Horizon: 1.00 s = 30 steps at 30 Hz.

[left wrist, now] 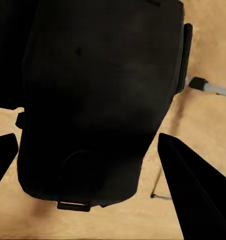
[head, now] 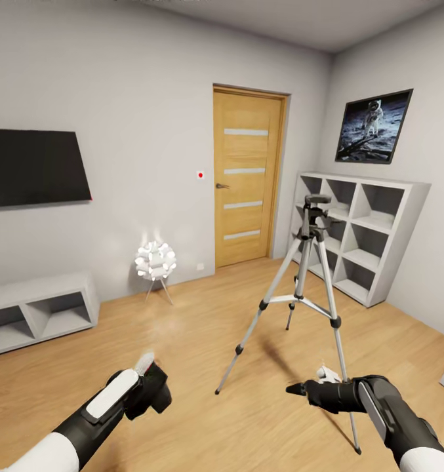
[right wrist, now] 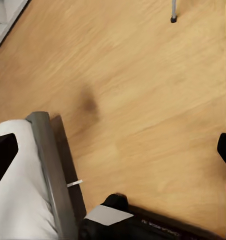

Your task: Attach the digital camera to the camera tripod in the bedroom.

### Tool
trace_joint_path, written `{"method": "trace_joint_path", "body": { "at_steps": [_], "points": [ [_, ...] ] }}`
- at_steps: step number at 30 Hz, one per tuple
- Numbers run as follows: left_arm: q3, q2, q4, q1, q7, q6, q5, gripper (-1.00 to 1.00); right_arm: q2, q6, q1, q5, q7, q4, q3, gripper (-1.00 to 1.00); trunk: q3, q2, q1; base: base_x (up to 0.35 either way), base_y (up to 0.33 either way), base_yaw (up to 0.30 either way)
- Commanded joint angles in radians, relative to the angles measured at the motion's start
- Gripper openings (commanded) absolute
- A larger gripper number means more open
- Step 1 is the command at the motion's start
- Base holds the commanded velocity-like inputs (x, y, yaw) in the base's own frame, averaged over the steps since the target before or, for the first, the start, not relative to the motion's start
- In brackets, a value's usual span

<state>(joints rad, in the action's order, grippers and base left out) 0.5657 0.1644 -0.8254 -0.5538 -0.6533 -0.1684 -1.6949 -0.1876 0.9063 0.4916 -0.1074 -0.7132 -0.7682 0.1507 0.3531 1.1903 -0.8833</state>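
The digital camera point(head: 160, 394), a chunky black body, is held low over the wooden floor with my left gripper point(head: 146, 379) shut on it. In the left wrist view the camera point(left wrist: 97, 100) sits between the two dark fingers point(left wrist: 193, 185). The camera tripod point(head: 308, 262) stands upright in the middle of the bedroom, silver legs spread and black head on top, ahead and to the right of the camera. My right gripper point(head: 296, 389) hangs open and holds nothing, low beside the tripod's nearest leg, pointing left. One tripod foot point(right wrist: 173, 18) shows in the right wrist view.
A wooden door point(head: 246, 177) is shut in the far wall. Grey cube shelves point(head: 363, 236) line the right wall behind the tripod. A white globe lamp point(head: 155, 261) and a low grey shelf point(head: 38, 311) stand at the left, under a wall screen point(head: 35, 167).
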Motion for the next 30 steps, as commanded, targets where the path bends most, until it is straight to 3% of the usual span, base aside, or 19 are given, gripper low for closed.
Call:
{"method": "trace_joint_path", "body": {
  "at_steps": [1,4,5,9,10,14,16,19,20,22,24,25,28,30],
  "points": [
    [0.012,-0.005,0.036,-0.001,-0.010,0.000,0.005,-1.00,0.001,-0.017,0.001,-0.010,0.025,0.038,0.001,1.00,-0.002,-0.006,0.004,0.000,0.000,0.000],
    [0.067,-0.030,0.195,0.000,-0.017,0.009,0.022,-1.00,0.002,-0.119,0.001,0.008,0.098,0.206,0.000,1.00,-0.012,-0.027,0.015,0.000,0.000,0.000],
    [0.119,-0.064,0.312,0.002,-0.009,0.021,0.030,-1.00,0.001,-0.202,0.001,0.041,0.130,0.343,-0.001,1.00,-0.015,-0.034,0.019,0.000,0.000,0.000],
    [0.193,-0.134,0.494,0.003,0.036,0.070,0.037,-1.00,-0.001,-0.353,0.001,0.136,0.156,0.566,-0.002,1.00,-0.027,-0.062,0.035,0.000,0.000,0.000],
    [0.216,-0.158,0.558,0.003,0.064,0.091,0.042,-1.00,-0.001,-0.420,0.001,0.181,0.165,0.644,-0.002,1.00,-0.030,-0.069,0.038,0.000,0.000,0.000],
    [0.257,-0.206,0.685,0.002,0.145,0.117,0.065,-1.00,-0.003,-0.587,0.004,0.266,0.206,0.752,-0.001,1.00,-0.043,-0.097,0.054,0.000,0.000,0.000],
    [0.271,-0.224,0.750,0.008,0.196,0.130,0.087,-1.00,-0.001,-0.711,0.003,0.299,0.296,0.785,0.000,1.00,-0.049,-0.111,0.061,0.000,0.000,0.000],
    [0.275,-0.229,0.773,0.039,0.213,0.136,0.096,-1.00,0.000,-0.798,-0.028,0.307,0.391,0.796,0.001,1.00,-0.059,-0.132,0.073,0.000,0.000,0.000],
    [0.279,-0.229,0.781,0.078,0.220,0.139,0.107,-1.00,0.001,-0.863,-0.067,0.310,0.457,0.799,0.001,1.00,-0.062,-0.139,0.077,0.000,0.000,0.000],
    [0.280,-0.228,0.783,0.102,0.223,0.140,0.123,-1.00,0.001,-0.898,-0.093,0.311,0.497,0.800,0.001,1.00,-0.068,-0.153,0.084,0.000,0.000,0.000],
    [0.281,-0.228,0.785,0.128,0.239,0.141,0.183,-1.00,0.002,-0.935,-0.128,0.313,0.569,0.801,0.001,1.00,-0.074,-0.167,0.092,0.000,0.000,0.000],
    [0.282,-0.229,0.786,0.138,0.258,0.143,0.230,-1.00,0.003,-0.950,-0.146,0.314,0.604,0.802,0.002,1.00,-0.077,-0.174,0.096,0.000,0.000,0.000],
    [0.282,-0.229,0.788,0.149,0.306,0.145,0.301,-1.00,0.007,-0.965,-0.165,0.316,0.641,0.802,0.002,1.00,-0.087,-0.195,0.107,0.000,0.000,0.000],
    [0.282,-0.230,0.789,0.152,0.325,0.146,0.322,-1.00,0.009,-0.969,-0.170,0.317,0.650,0.802,0.002,1.00,-0.093,-0.209,0.115,0.000,0.000,0.000]
  ]
}}
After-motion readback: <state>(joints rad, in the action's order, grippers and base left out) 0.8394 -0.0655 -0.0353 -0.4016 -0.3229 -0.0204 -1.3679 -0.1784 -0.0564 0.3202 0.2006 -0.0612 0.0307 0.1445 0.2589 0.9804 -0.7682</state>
